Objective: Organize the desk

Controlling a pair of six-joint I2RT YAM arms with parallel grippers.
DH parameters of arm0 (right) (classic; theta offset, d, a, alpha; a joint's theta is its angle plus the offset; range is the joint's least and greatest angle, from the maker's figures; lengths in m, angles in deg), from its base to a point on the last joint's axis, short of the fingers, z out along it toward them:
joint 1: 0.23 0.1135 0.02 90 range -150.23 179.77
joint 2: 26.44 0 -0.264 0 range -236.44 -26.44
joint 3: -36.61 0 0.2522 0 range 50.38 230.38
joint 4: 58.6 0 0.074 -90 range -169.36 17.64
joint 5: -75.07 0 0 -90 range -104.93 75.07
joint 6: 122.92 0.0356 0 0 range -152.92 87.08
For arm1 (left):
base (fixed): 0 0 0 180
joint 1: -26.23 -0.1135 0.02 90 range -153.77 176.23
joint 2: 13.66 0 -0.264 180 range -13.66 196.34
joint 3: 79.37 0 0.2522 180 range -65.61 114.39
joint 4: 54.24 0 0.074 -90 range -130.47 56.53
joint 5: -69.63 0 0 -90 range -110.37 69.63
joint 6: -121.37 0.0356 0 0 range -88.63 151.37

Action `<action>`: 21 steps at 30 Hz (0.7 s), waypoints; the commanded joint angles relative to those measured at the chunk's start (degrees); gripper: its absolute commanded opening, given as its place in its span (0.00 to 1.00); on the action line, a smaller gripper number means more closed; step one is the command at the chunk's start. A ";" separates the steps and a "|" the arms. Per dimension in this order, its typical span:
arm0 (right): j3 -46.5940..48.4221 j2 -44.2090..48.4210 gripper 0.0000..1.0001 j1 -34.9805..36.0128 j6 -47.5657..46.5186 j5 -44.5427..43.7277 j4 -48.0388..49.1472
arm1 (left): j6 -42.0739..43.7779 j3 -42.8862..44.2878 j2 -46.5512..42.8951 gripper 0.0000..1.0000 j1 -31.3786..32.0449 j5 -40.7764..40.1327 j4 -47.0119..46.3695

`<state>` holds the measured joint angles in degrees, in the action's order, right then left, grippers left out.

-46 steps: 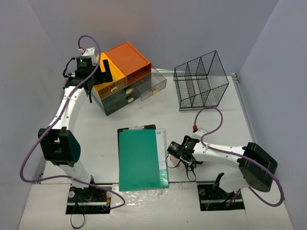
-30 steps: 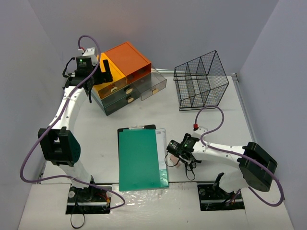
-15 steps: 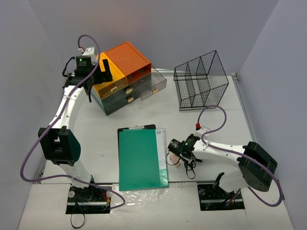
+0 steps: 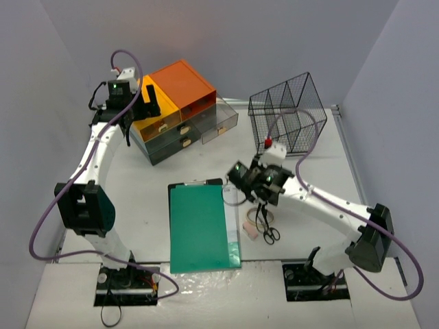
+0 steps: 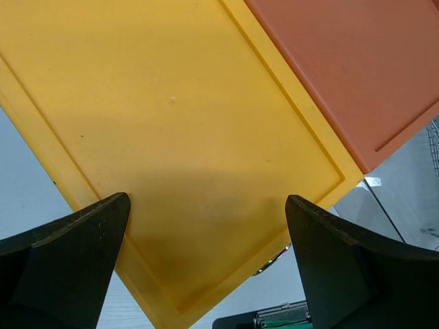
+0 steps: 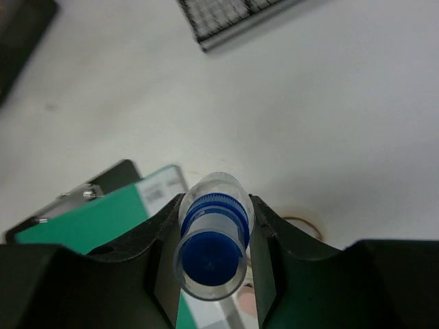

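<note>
Worktop (image 4: 171,164): white, spans whole scene beneath both arms; rail (image 4: 348,147) along right edge.
Drawer unit (image 4: 180,86), far left: left jaws released, spread wide above its yellow top (image 5: 171,123), holding nothing.
Wire basket (image 4: 288,113), far right.
Green-sheeted clipboard (image 4: 199,226), near centre.
Scissors (image 4: 266,225) just right of it.
Clear tube (image 6: 216,188), blue cap (image 6: 209,264): right jaws clenched on it, above worktop by clipboard's far right corner.
Judgement: stowing tube, likely in open drawer. Recommend firm grip, clear drawer rim, release only inside compartment.
</note>
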<state>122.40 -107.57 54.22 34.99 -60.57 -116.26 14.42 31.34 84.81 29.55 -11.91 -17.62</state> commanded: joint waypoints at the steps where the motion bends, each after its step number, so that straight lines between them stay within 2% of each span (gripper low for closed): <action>1: 18.52 -5.48 0.00 0.03 -16.52 4.14 3.34 | -0.36 0.54 0.65 0.97 -1.74 -2.23 4.66; 5: 29.10 -12.23 0.00 -3.67 -25.34 18.52 8.62 | -0.36 0.70 0.79 0.97 -1.71 -2.48 4.77; 8: 32.57 -14.58 0.00 -8.67 -28.80 32.54 12.59 | -0.36 0.70 1.09 0.97 -1.65 -2.48 4.99; 10: 34.70 -15.97 0.00 -11.45 -30.02 38.63 15.47 | -0.36 0.70 1.29 0.97 -1.71 -2.36 4.95; 16: 36.31 -17.87 0.00 -19.56 -29.36 56.11 26.78 | -0.49 0.74 1.64 0.97 -1.65 -2.13 4.83; 21: 38.98 -21.34 0.00 -22.79 -25.98 69.17 36.68 | -0.72 1.18 1.95 0.97 -1.65 -2.04 4.92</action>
<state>156.88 -128.46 32.45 7.39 -7.48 -95.02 14.42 31.66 85.39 29.41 -12.08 -18.16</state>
